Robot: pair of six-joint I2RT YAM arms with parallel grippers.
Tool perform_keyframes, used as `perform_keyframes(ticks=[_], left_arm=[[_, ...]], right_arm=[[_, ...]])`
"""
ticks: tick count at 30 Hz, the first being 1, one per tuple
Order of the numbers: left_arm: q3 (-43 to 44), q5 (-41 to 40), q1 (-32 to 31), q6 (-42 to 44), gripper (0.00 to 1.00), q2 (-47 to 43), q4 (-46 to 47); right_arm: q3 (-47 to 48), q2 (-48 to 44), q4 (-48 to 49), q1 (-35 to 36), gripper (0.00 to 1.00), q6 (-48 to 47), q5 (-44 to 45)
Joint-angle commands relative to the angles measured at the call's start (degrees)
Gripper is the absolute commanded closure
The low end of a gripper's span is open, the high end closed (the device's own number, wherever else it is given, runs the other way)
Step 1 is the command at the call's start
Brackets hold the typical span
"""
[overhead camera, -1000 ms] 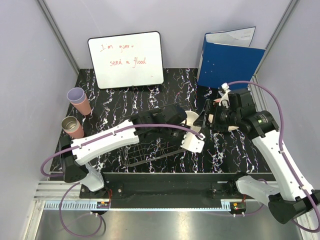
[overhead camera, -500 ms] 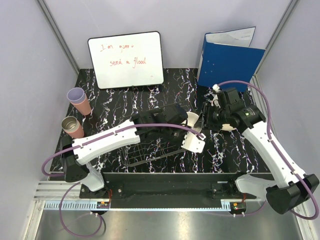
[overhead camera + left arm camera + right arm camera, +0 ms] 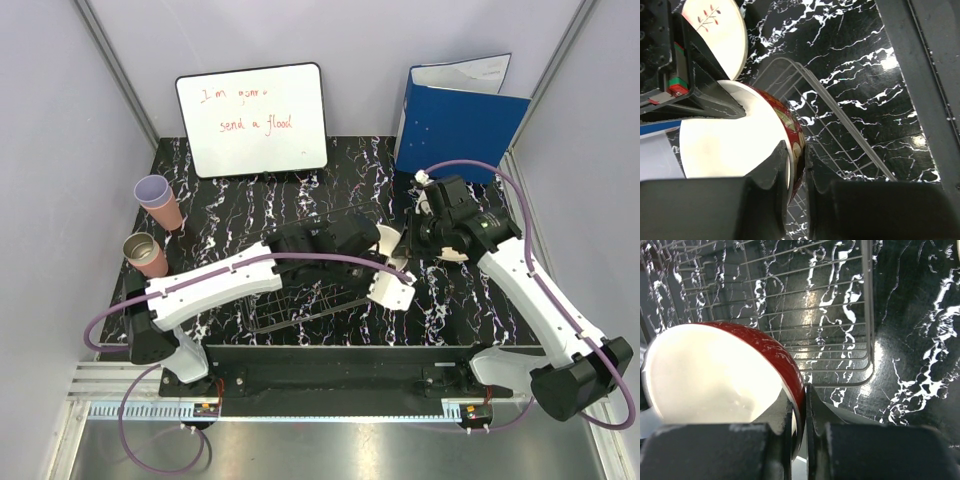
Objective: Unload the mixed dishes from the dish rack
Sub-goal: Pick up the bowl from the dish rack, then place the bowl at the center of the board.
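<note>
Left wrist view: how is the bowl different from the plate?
The bowl is deep with a red-brown outside. The plate is shallow and has a twig drawing on it. The left gripper and right gripper both pinch the bowl's rim, and neither holds the plate. Both dishes are round and cream on their inner faces.

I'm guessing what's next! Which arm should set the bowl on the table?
Probably the right. The left gripper and right gripper both pinch the bowl, but the right reaches from the table side of the rack.
</note>
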Motion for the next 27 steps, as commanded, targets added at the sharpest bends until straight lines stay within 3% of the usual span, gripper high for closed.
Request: perform_keyframes(ticks=[1,4,5,6,12,16,23,27], left_arm=[[3.43,-7.92,-0.06,-1.83,0.56,-3.36,6.58],[3.34,-13.97,-0.32,-2.18,0.26,-3.89,9.83],[3.95,-15.82,-0.41,-2.96,0.08,-3.63,10.19],[5.96,-20.02,-0.5,-3.75,0.01,-3.28,10.55],[9.66,-37.25,2.91,-14.37,0.01,-2.74,19.15],[11.17,-44.75,7.76,-31.56,0.01,-5.29,20.39],[-5.14,-48.71,12.33,-51.38,0.01,-18.02,27.15],[-12.81,-49.85,13.65,-58.76,0.01,-24.88,29.44]], right_arm=[[3.43,-1.8,0.82,-1.08,1.0,2.33,5.08],[5.37,-1.45,0.29,-1.08,1.0,2.15,5.95],[5.99,-1.19,0.2,-1.17,1.0,2.07,6.31],[6.69,-1.01,0.03,-1.08,1.0,1.98,7.27],[13.45,2.76,0.46,-1.34,1.0,2.33,12.89],[19.42,8.81,2.91,-3.71,1.0,2.94,13.61],[27.6,23.05,8.9,-14.69,1.0,6.72,6.75],[33.05,30.52,10.13,-16.63,1.0,6.81,9.56]])
